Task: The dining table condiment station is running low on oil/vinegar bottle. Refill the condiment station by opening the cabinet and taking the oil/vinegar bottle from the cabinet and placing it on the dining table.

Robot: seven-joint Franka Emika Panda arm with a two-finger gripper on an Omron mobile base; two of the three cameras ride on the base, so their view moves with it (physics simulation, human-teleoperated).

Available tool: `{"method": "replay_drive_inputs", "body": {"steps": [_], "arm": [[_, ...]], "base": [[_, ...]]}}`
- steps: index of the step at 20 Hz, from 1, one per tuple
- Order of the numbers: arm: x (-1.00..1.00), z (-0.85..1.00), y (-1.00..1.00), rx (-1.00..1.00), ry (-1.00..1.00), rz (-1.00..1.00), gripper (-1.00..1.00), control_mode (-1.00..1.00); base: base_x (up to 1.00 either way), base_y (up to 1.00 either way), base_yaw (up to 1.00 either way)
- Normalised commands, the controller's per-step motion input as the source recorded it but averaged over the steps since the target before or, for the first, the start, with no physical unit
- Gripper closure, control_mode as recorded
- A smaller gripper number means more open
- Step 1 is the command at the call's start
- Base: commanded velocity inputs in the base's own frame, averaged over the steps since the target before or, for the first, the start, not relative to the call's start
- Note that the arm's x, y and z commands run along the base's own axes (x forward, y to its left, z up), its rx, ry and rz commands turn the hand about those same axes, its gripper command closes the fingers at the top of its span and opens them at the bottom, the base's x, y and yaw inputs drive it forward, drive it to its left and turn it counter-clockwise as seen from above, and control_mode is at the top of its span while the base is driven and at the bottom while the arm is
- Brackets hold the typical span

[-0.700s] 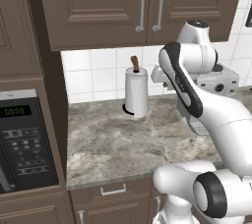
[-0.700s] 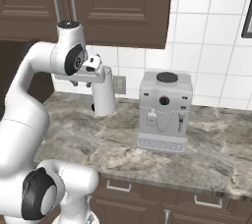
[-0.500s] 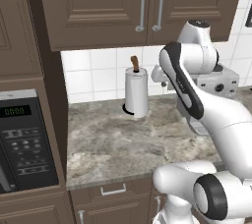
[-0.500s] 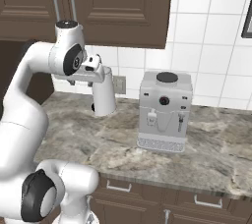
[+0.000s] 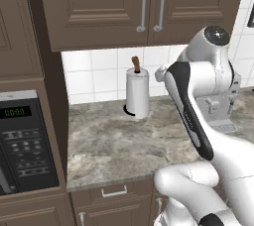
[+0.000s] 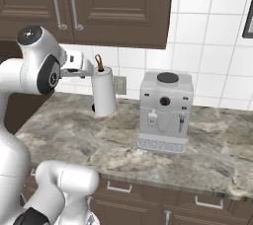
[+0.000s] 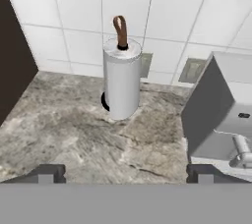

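Only the arm is changing since the earlier frames: the white arm has visibly shifted but is still holding a raised, folded pose in front of the wall, and every object is staying put. The cabinet [image 5: 149, 7] is hanging above the worktop [image 5: 124, 145] with both doors shut, its two long silver bar handles running vertically, side by side at the middle seam, so each door should swing outward from the centre. The oil/vinegar bottle is presumably sitting behind those closed doors, so its direction and long axis cannot be judged.

The gripper [image 7: 125, 171] is pointing down and forward over the worktop, its jaws standing well apart and gripping nothing, probably readying to reach up for a handle.

A paper-towel roll [image 7: 121, 80] is standing upright against the tiled wall, and a coffee machine [image 6: 165, 110] is sitting near its right.
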Motion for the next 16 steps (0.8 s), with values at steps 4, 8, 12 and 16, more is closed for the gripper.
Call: {"method": "replay_drive_inputs", "body": {"steps": [4,8,12,16], "arm": [[-0.4,0.62,0.07,-0.05,-0.54,0.0,-1.0,-1.0],[-0.2,0.42,0.07,0.0,-0.4,0.0,-1.0,-1.0],[-0.13,0.49,0.0,0.01,-0.32,0.0,-1.0,-1.0],[0.0,0.4,0.0,0.07,-0.29,0.0,-1.0,-1.0]], "base": [[0.0,0.0,0.0],[0.0,0.0,0.0],[0.0,0.0,0.0],[0.0,0.0,0.0]]}}
